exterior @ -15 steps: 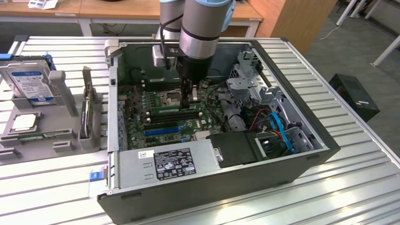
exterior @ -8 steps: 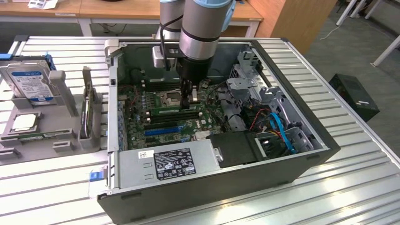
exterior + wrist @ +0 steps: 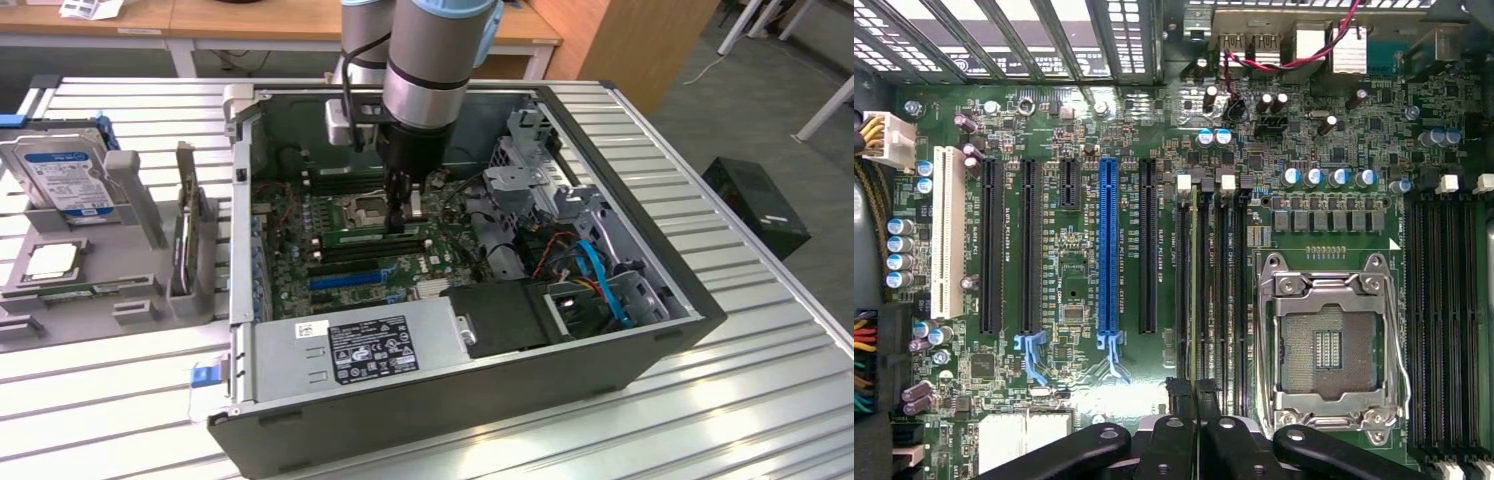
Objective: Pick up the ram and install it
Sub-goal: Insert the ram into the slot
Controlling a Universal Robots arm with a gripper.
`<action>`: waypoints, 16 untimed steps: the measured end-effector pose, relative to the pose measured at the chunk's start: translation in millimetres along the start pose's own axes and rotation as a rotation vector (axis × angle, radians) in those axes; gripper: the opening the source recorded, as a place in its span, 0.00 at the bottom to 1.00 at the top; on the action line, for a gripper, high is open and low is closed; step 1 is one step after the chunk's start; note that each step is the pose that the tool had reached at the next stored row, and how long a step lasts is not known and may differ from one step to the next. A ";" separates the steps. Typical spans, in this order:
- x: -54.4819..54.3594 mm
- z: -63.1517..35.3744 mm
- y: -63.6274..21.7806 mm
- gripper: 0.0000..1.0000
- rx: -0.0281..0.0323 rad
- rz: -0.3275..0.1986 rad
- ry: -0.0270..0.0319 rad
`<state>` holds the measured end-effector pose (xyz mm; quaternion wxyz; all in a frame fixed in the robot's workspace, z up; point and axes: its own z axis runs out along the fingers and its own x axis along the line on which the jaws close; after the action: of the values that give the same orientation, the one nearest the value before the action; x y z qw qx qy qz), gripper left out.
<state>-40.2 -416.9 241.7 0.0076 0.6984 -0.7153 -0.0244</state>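
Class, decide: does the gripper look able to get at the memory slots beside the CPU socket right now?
Probably yes: the case side is off, and the gripper hangs just above the memory slots with nothing between.

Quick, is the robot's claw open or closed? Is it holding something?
Gripper: closed, pinching the ram at the memory slots.

The case [image 3: 561, 385] is open above the gripper [image 3: 404, 228]; power supply [image 3: 354, 350] and drive cage [image 3: 527, 185] stand clear of it.
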 end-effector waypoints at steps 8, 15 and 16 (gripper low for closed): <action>0.1 1.4 -0.1 0.12 0.0000 0.000 -0.0001; 0.1 3.9 -0.2 0.12 0.0000 0.000 -0.0001; 0.1 4.2 -0.2 0.12 0.0000 0.000 -0.0001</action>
<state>-40.2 -416.9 237.4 0.0075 0.6984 -0.7152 -0.0244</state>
